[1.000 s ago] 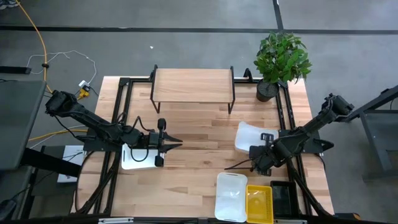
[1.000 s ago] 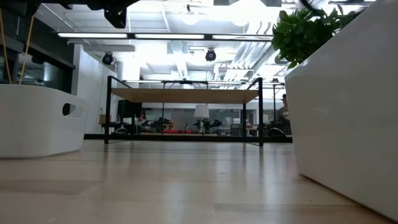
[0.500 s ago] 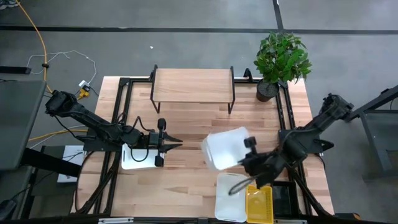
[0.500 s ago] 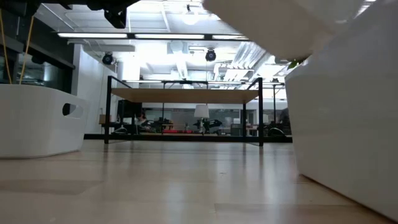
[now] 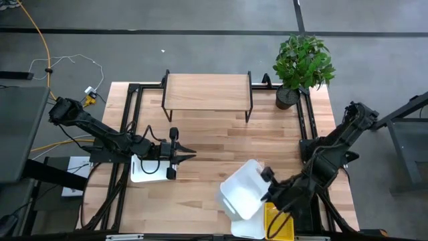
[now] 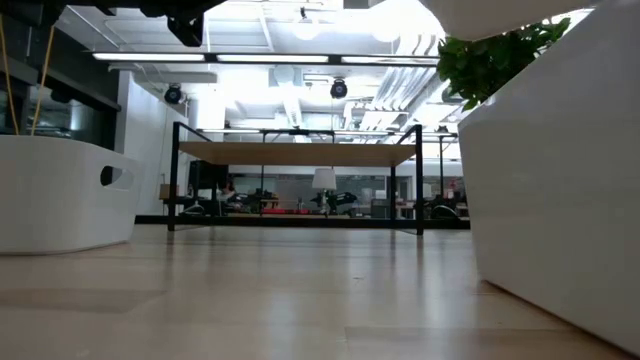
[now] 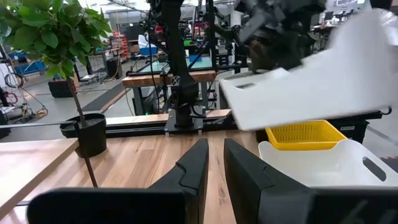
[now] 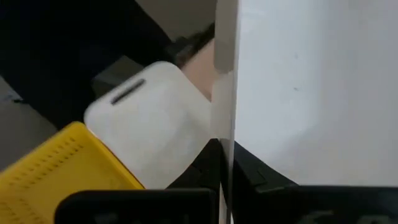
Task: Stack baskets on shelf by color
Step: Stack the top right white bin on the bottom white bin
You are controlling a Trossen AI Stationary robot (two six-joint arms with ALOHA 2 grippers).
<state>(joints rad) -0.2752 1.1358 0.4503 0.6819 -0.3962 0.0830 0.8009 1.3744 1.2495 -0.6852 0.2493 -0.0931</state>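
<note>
My right gripper [image 5: 267, 185] is shut on a white basket [image 5: 243, 189], which it holds tilted in the air over the table's near right part. Below it, a second white basket [image 5: 246, 222] and a yellow mesh basket [image 5: 279, 221] sit side by side on their bases at the near edge. A third white basket [image 5: 148, 169] rests on the table at the left, under my left arm. My left gripper [image 5: 187, 155] is slightly open and hovers beside that basket, touching nothing. The shelf [image 5: 207, 92] stands at the far middle with nothing on its top. My right gripper pinches the held basket's wall at its rim [image 8: 224, 112], at the end that faces the table's right side, with one finger inside and one outside. The basket [image 7: 311, 74] is lifted clear and tilted, reaching from the fingers toward the table's left.
A potted plant [image 5: 302, 63] stands at the far right corner beside the shelf. Bare wood lies in the table's middle [image 5: 214, 144] between the arms. In the low view the shelf [image 6: 298, 154] shows far off, between the left basket [image 6: 60, 195] and the near white basket [image 6: 560, 200].
My right gripper has carried the white basket from the table's right side up, then toward the left, then toward the near edge. The basket has turned and tipped on the way and now hangs over the white basket at the near edge.
</note>
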